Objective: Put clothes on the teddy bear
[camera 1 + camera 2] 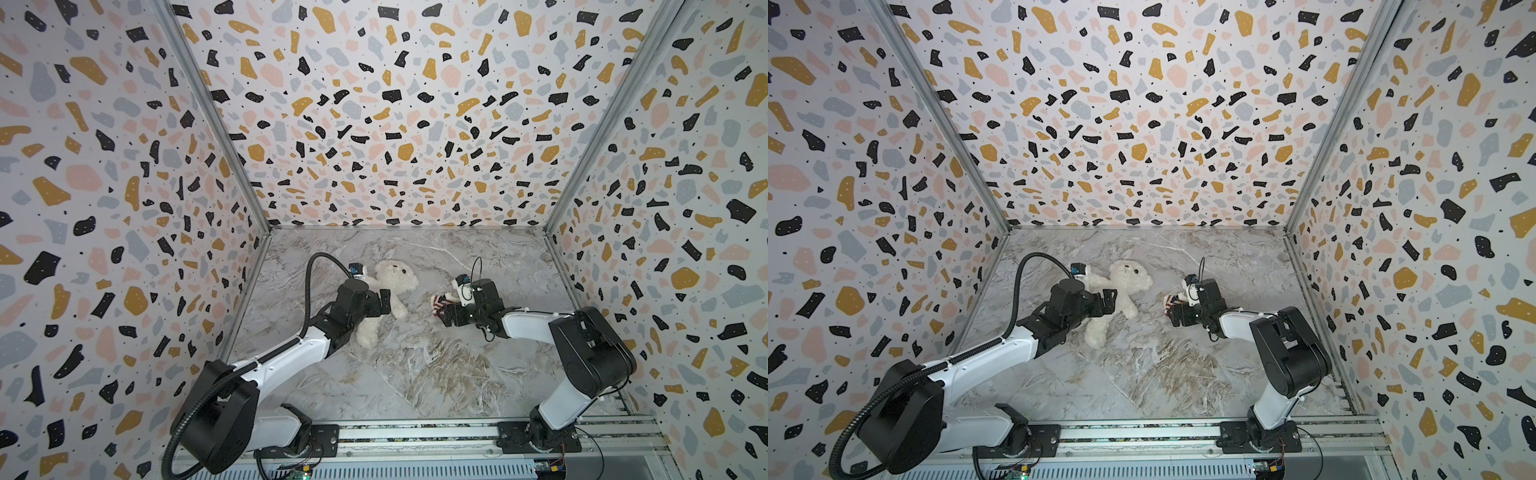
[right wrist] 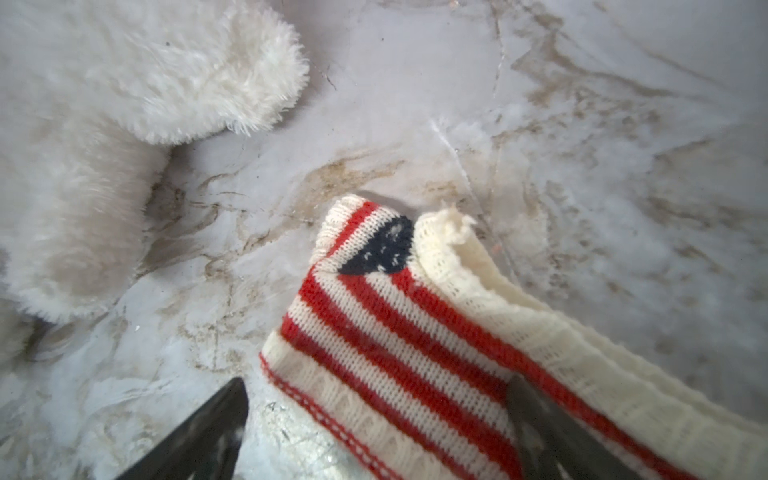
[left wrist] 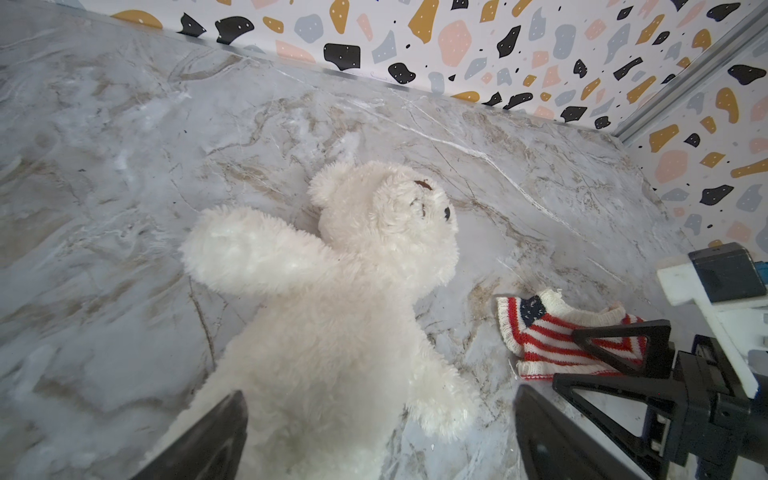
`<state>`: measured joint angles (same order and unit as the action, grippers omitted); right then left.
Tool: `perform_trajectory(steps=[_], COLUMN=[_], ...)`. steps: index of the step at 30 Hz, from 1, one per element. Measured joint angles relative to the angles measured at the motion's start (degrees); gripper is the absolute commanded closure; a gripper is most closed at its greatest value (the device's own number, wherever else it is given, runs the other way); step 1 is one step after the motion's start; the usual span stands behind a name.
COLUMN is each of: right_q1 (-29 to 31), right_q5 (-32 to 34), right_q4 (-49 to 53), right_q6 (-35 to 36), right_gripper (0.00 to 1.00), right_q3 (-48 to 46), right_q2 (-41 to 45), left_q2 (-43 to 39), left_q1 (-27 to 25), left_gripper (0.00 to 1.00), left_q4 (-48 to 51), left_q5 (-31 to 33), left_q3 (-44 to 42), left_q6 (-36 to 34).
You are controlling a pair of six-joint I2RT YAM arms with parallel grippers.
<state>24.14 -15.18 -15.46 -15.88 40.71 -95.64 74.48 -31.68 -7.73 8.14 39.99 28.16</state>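
Well, one white teddy bear (image 1: 392,286) lies sprawled left of centre on the marble table (image 1: 415,374). One flag-striped knitted sweater (image 1: 437,300) lies near its paw. Two grippers: the left gripper (image 1: 383,302) gapes wide astride the bear's belly, and the right gripper (image 1: 444,316) is spread wide over the sweater. Neither is clamped on anything.

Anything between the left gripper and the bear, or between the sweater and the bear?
Nothing visible. The open left gripper hangs right over the teddy bear's torso, jaws to either side, with no object between. The flag sweater lies beside the bear under the open right gripper, with only bare table between them.
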Motion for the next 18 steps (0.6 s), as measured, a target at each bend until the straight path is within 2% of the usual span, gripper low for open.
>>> perform_trajectory(steps=[10, 18], right_q1=[0.2, 4.6], right_q5=[-0.2, -0.2], right_q4=[-2.6, -4.3], right_q6=[-0.9, -3.5], right_gripper=[0.02, 0.02], right_q3=[-1.3, -2.3], right_q2=[0.1, 0.5], left_q2=[-1.6, -1.6], left_q1=[0.0, 0.0], left_gripper=[0.00, 0.00], left_q4=[0.0, -0.1], left_q5=[1.6, 1.9], left_q3=[-1.4, -1.6], left_q6=[-0.1, -0.3])
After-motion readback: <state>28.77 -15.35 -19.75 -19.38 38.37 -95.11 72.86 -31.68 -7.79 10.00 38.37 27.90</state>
